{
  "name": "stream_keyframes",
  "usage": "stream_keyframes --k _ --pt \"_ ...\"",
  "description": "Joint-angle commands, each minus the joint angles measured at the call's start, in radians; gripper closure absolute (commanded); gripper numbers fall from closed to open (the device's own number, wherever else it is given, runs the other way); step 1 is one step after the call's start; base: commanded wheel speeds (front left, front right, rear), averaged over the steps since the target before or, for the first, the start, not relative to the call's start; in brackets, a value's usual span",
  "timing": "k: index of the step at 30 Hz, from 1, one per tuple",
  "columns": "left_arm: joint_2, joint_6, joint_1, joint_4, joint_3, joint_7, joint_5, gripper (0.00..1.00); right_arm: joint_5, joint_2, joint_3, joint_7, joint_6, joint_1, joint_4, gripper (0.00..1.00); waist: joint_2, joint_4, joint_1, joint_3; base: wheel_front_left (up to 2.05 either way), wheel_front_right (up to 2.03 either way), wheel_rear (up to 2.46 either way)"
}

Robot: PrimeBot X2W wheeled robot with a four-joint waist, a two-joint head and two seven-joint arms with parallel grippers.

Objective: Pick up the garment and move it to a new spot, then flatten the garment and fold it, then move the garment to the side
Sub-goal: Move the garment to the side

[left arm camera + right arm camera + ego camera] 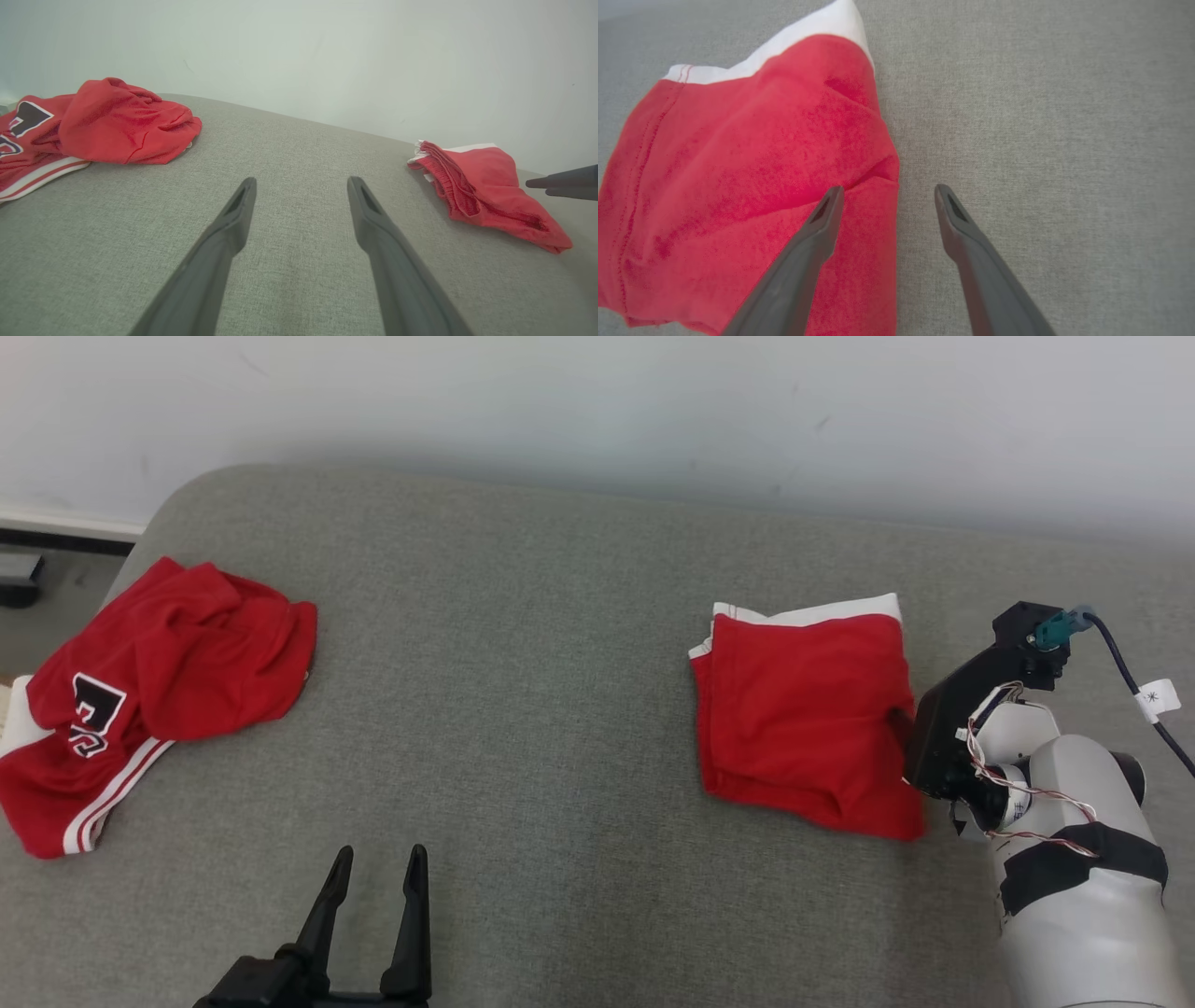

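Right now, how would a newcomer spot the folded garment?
Look at the grey upholstered surface, toward the robot's right, beside the right gripper. The folded red garment there is a neat square with a white band, unlike the crumpled red garment at the left, which bears a black-and-white number.

A grey cushioned surface (560,616) is shown. A folded red garment (808,709) is laid at the right claw (887,191), and a crumpled red garment (168,663) well left of the left claw (378,863).
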State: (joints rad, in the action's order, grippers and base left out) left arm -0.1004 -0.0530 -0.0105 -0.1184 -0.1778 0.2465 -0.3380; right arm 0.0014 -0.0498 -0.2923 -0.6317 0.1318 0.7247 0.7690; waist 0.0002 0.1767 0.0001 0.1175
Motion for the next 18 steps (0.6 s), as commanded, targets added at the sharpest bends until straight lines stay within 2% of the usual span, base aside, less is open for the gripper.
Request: stream_keyframes --k 1,4,9,10,11,12,13,18 --pt "0.004 -0.005 -0.017 -0.008 -0.003 0.009 0.002 0.0 -0.03 -0.001 -0.026 0.014 -0.002 0.014 0.024 0.0 -0.0002 0.06 -0.0001 0.056 0.0 0.0 0.0" --pt "0.007 -0.01 -0.029 -0.018 -0.007 0.011 -0.001 0.0 -0.092 -0.001 -0.081 0.028 -0.002 0.028 0.065 0.0 -0.0002 0.073 -0.0001 0.069 0.0 0.0 0.0" --pt "0.007 -0.015 -0.038 -0.038 0.0 0.017 -0.002 0.0 -0.114 0.001 -0.118 0.051 -0.002 0.036 0.156 0.0 -0.0002 0.073 -0.0001 0.072 0.0 0.0 0.0" --pt "0.005 -0.015 -0.038 -0.043 0.002 0.018 -0.001 0.0 -0.115 0.002 -0.121 0.056 -0.002 0.039 0.175 0.13 -0.0002 0.069 -0.0001 0.07 0.0 0.0 0.0" --pt "0.004 -0.016 -0.041 -0.047 0.002 0.017 0.001 0.0 -0.117 0.003 -0.123 0.062 -0.002 0.045 0.194 0.53 -0.0002 0.065 -0.0001 0.069 0.0 0.0 0.0" --pt "0.003 -0.017 -0.044 -0.049 0.004 0.017 0.002 0.0 -0.119 0.004 -0.122 0.069 -0.002 0.047 0.209 0.83 -0.0002 0.06 -0.0001 0.067 0.0 0.0 0.0" --pt "0.002 -0.017 -0.047 -0.052 0.005 0.018 0.003 0.0 -0.118 0.004 -0.121 0.079 -0.002 0.053 0.223 1.0 -0.0002 0.055 -0.0001 0.065 0.0 0.0 0.0" --pt "-0.006 -0.024 -0.056 -0.065 0.011 0.019 0.004 0.0 -0.138 -0.002 -0.121 0.125 -0.003 0.072 0.249 1.0 -0.0002 0.02 -0.0001 0.058 0.0 0.0 0.0"
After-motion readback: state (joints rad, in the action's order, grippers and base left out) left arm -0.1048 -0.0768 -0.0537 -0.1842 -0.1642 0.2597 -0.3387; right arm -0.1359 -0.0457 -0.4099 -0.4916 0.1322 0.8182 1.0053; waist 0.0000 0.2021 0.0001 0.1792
